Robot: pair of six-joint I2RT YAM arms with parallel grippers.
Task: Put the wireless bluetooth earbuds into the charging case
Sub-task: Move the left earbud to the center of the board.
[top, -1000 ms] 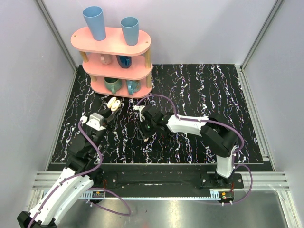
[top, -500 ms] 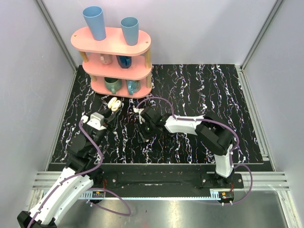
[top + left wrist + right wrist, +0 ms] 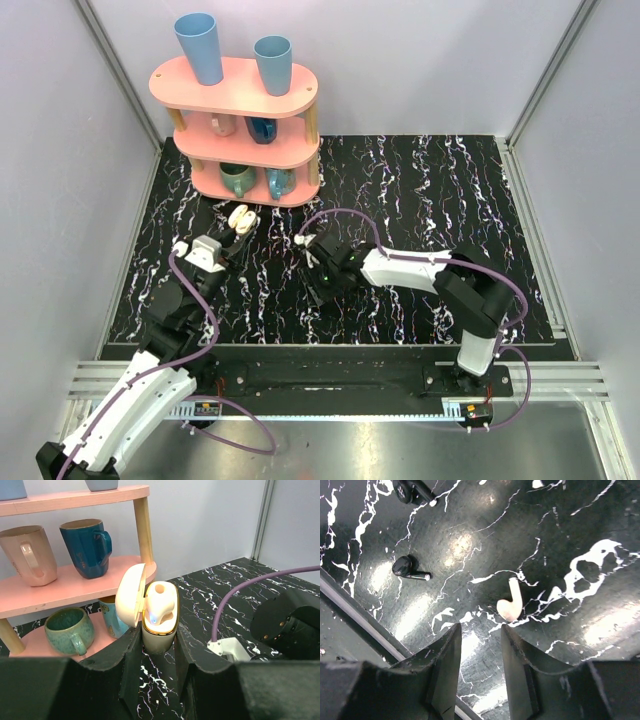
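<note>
My right gripper (image 3: 480,632) hangs spread just short of a loose earbud (image 3: 511,602) lying flat on the marbled table (image 3: 570,530), its stem pointing away from the fingers. My left gripper (image 3: 157,647) pinches the open charging case (image 3: 159,627), which stands upright beside the pink shelf (image 3: 75,587) with a second earbud (image 3: 160,602) seated inside.

You look down on a glossy black counter (image 3: 430,210) veined with white, walled on three sides by pale lilac-grey panels (image 3: 400,60) set in aluminium posts (image 3: 545,75). At its back left stands a pink three-tier shelf (image 3: 235,92), two blue tumblers (image 3: 200,48) on top and mugs (image 3: 238,178) on the tiers below. Overhead light throws bright glare patches (image 3: 462,545) on the counter, and a ribbed metal rail (image 3: 580,380) runs along its near edge.
</note>
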